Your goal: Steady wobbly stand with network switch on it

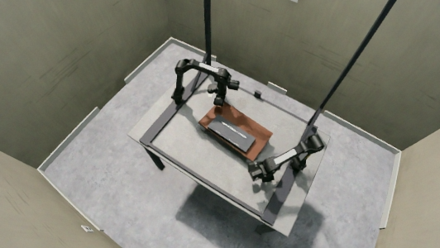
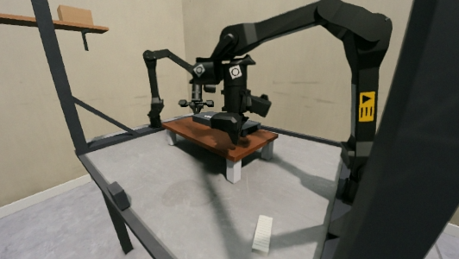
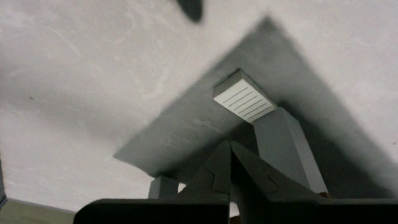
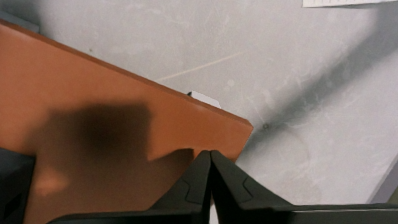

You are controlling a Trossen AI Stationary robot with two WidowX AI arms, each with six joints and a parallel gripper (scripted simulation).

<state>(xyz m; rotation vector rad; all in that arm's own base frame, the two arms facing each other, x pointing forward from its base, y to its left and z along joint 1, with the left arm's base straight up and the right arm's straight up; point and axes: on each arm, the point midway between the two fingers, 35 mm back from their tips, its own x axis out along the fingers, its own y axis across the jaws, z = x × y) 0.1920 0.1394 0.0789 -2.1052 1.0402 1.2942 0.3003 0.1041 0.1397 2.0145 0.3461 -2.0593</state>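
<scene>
The stand's brown board (image 1: 262,136) (image 2: 194,131) (image 4: 100,80) rests on pale legs and looks nearly level; a slight tilt cannot be judged. The dark network switch (image 1: 231,134) (image 2: 254,127) lies on it. One ribbed wedge (image 3: 244,101) lies against the foot of a leg (image 3: 280,142); how far it reaches underneath is hidden. Another wedge (image 2: 262,235) (image 4: 345,2) lies on the table away from the stand. My left gripper (image 3: 228,148) is shut and empty, beside the stand near that leg. My right gripper (image 4: 209,157) (image 2: 234,142) is shut and empty, just above or touching the board near a corner.
The table top (image 1: 174,145) (image 2: 164,173) is bordered by dark frame rails (image 1: 207,182). A small dark block (image 2: 118,195) (image 1: 257,94) sits at one rail. Dark upright posts (image 1: 208,33) rise at the table's sides.
</scene>
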